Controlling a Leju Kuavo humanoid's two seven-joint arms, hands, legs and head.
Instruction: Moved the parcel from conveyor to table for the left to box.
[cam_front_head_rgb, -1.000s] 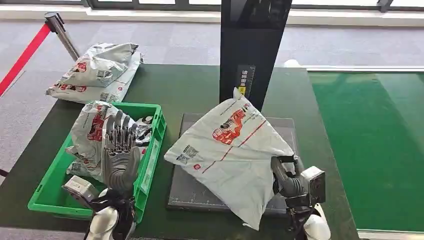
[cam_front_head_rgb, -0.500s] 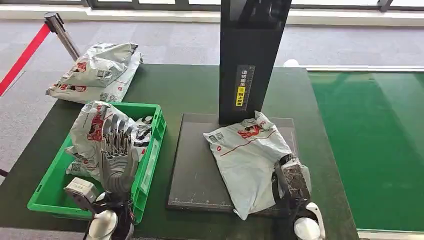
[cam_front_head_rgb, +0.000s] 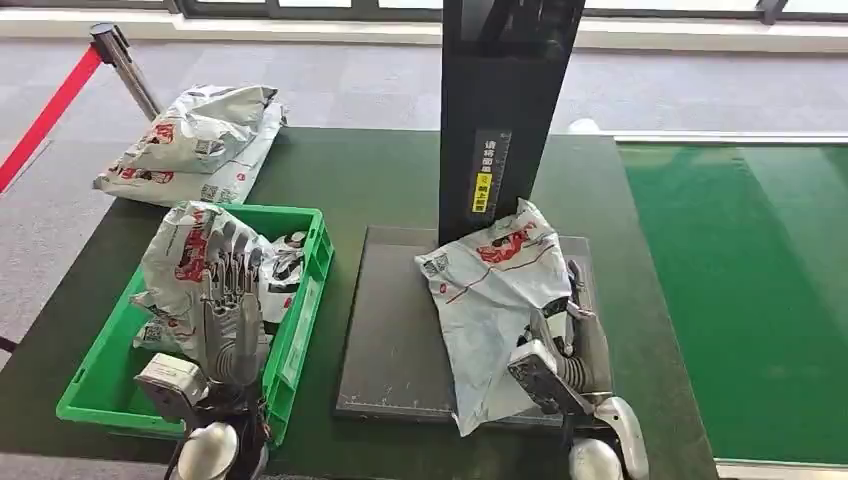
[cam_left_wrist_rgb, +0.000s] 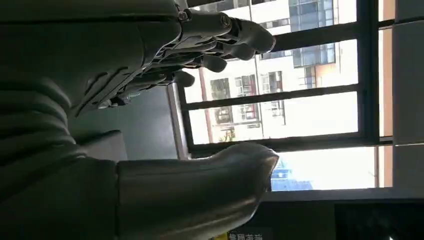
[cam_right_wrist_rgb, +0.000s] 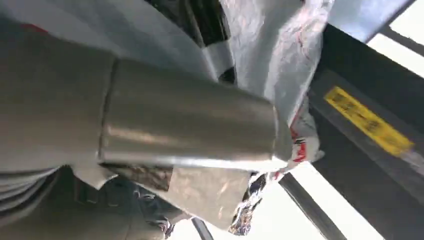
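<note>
Since half a second ago the parcel (cam_front_head_rgb: 497, 300) has bunched up on the dark platform (cam_front_head_rgb: 390, 340): its far end is still up against the foot of the black column (cam_front_head_rgb: 497, 110) while the near end droops over the platform's front edge. The right robot hand (cam_front_head_rgb: 572, 345) has turned as well, its fingers (cam_front_head_rgb: 578, 290) now stretched forward along the parcel's right side.

Much of that hand is in view, but whether it grips the parcel or merely lies against it cannot be told. In the right wrist view the grey thumb (cam_right_wrist_rgb: 190, 127) and crumpled white wrap (cam_right_wrist_rgb: 280, 55) crowd the lens, and no clear grasp shows there either.

The left robot hand (cam_front_head_rgb: 232, 310) stands upright, fingers spread apart and holding nothing; the left wrist view shows them splayed against bright windows. Just beyond this hand sits the green crate (cam_front_head_rgb: 305, 300) with another bagged parcel (cam_front_head_rgb: 180, 265) partly screened by the fingers. Farther off beyond the crate, more parcels (cam_front_head_rgb: 195, 145) are piled at the desk (cam_front_head_rgb: 380, 180) corner.
</note>
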